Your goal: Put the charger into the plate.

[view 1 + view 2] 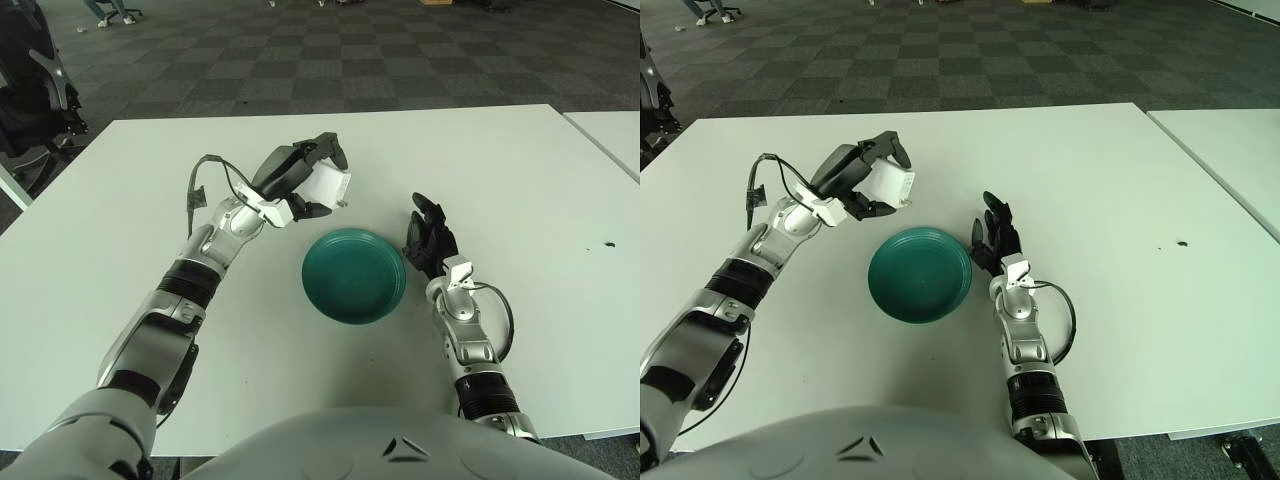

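My left hand is shut on a white charger and holds it above the white table, just beyond the far left rim of the plate. The charger's metal prongs point right. The dark green plate lies empty on the table in front of me. My right hand shows just right of the plate, fingers relaxed and holding nothing. In the right eye view the charger and plate show the same way.
The white table spreads wide on all sides. A second white table stands at the right with a narrow gap between. A small dark speck lies at the right. Chairs stand on the carpet at far left.
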You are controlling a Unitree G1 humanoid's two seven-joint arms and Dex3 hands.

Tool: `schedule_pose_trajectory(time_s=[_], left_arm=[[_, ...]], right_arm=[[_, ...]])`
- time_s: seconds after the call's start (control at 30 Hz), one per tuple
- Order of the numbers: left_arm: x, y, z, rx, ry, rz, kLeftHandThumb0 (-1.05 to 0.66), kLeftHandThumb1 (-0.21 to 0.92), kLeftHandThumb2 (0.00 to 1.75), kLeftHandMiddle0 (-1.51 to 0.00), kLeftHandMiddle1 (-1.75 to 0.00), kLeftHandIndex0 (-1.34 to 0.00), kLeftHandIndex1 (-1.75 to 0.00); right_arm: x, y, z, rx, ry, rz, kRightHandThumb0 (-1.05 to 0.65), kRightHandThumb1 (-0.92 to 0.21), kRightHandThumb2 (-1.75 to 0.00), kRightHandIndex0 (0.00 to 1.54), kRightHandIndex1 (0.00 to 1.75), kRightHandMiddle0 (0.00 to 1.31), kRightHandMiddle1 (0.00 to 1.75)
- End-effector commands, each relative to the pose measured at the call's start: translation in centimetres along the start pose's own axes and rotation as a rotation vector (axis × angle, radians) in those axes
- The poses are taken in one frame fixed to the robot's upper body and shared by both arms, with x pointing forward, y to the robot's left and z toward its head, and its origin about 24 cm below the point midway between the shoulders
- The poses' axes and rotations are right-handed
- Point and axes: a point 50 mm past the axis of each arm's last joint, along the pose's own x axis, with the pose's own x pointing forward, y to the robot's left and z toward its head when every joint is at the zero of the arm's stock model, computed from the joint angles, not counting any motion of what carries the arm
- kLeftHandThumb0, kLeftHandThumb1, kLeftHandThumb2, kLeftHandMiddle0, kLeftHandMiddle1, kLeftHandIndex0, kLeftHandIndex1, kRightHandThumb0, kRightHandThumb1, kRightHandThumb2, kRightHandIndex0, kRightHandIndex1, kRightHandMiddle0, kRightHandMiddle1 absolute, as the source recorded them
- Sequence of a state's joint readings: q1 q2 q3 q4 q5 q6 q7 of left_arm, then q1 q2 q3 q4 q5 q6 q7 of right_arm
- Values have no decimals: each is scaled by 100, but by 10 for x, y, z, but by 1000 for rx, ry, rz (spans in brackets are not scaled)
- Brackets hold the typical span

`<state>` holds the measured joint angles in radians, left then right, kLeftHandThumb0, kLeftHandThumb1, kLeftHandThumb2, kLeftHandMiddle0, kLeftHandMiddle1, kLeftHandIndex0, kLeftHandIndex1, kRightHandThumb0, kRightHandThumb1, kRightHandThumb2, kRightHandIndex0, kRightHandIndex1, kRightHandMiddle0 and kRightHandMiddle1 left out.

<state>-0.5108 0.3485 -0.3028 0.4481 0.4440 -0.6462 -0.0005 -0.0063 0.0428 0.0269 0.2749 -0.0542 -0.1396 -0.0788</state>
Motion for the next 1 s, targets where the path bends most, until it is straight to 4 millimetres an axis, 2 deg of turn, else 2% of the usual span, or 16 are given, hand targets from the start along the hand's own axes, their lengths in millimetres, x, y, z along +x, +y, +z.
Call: schedule_pose_trajectory(time_s=[0.0,0.27,0.47,0.67,0.97], left_arm=[[3,6,6,-3,-24,-21,-44,42,119,-119,-175,-53,-175],[3,-10,11,17,-43,-97,-44,42,118,-113,-175,-53,-175],[3,-22,27,41,-109,-170,-45,42,118,-111,-175,-53,-175],[2,-29,38,46,-139,-259,-44,42,118,-109,-175,-53,-175],[2,-38,40,33,-133,-391,-45,42,118,-105,-175,-53,-175]], right_arm=[[-29,-7,-61,-4,329,-26,-82,-92,-83,17,1,0,48],[-28,-8,-59,21,307,-31,-80,-92,-83,17,0,0,47],[-28,-8,-58,21,299,-30,-78,-92,-84,17,0,0,49],[-29,-8,-58,24,298,-20,-78,-92,-84,12,0,0,39],[-32,-7,-59,25,295,2,-82,-92,-82,5,0,0,22]])
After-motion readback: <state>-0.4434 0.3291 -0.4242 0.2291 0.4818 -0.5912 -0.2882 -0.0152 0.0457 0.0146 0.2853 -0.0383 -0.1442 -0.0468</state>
